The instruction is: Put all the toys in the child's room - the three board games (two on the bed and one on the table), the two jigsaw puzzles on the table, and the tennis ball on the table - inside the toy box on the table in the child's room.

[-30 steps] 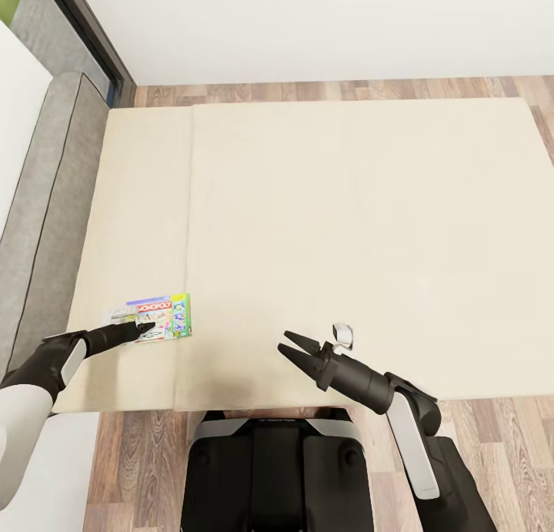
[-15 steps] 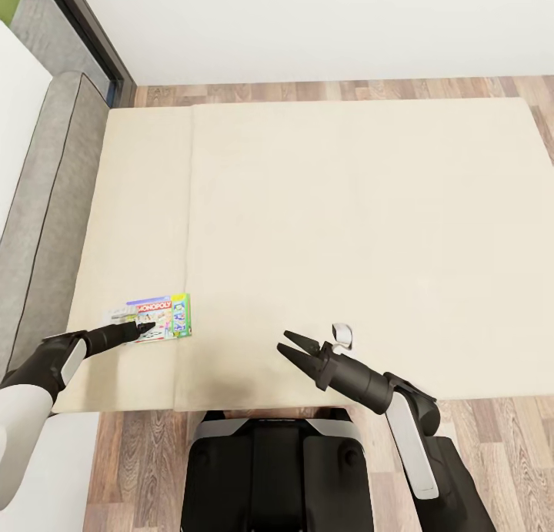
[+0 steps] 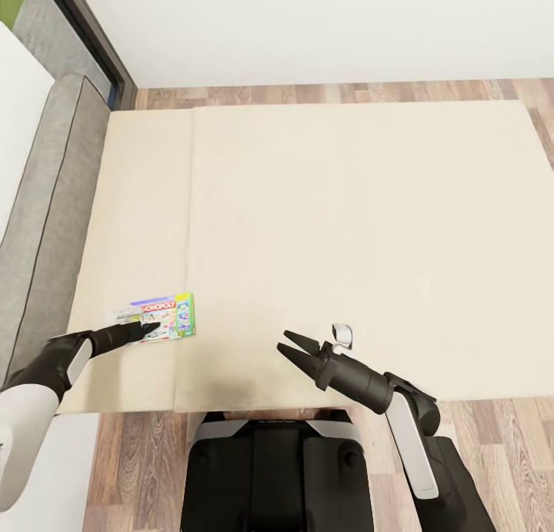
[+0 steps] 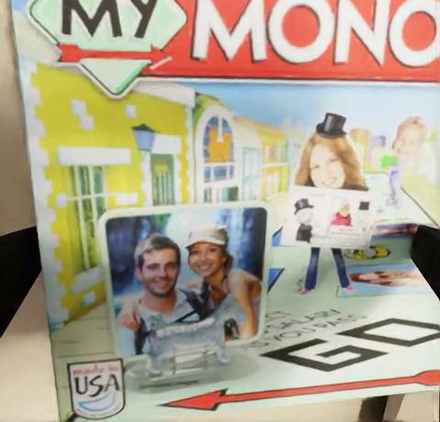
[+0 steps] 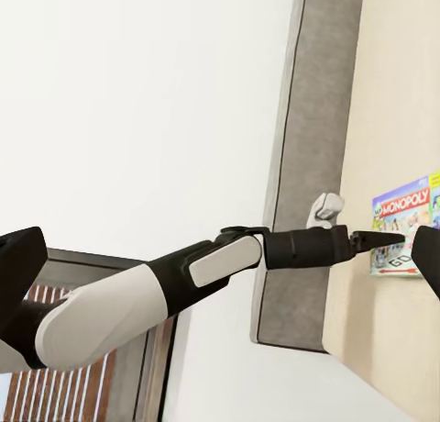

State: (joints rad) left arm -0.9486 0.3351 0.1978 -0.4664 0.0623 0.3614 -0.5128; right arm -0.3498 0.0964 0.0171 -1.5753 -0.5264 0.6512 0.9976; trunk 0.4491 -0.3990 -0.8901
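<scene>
Head view, lower left: the left gripper (image 3: 145, 329) lies over the near edge of the board game (image 3: 158, 317), a flat printed box resting on the cream bed (image 3: 346, 224). The box's long axis runs left–right across the frame, directly ahead of the fingertips. In the left wrist view the cover (image 4: 229, 211) sits between two dark fingers (image 4: 16, 275) spread wide at either frame edge. Lower centre: the right gripper (image 3: 295, 347), jaws parted and empty, hangs well apart from the box; the left arm is nearer.
</scene>
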